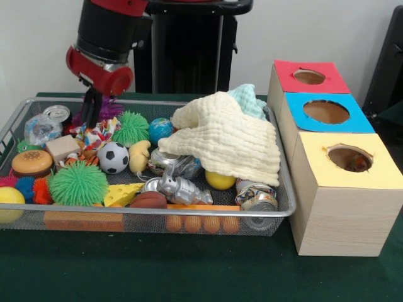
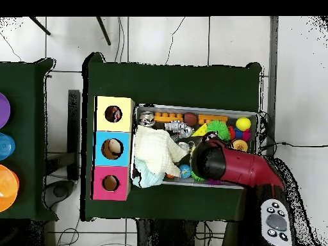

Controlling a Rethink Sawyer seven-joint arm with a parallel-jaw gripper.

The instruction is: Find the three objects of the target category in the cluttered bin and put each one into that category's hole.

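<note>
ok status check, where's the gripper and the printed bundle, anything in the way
Gripper down in the bin, far left corner; shut. Printed bundle right under it. Yellow box's hole already shows something inside. Soccer ball, green spiky ball crowd the bundle.

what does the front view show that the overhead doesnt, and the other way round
Only the front view shows the gripper reaching down onto a printed bundle at the bin's back, and the soccer ball beside it; from overhead the arm covers that spot.

Only the overhead view shows something dark inside the red box's hole, and coloured discs on another table.

Both show the bin, the cream cloth over its box-side end, and something lying in the yellow hole.
</note>
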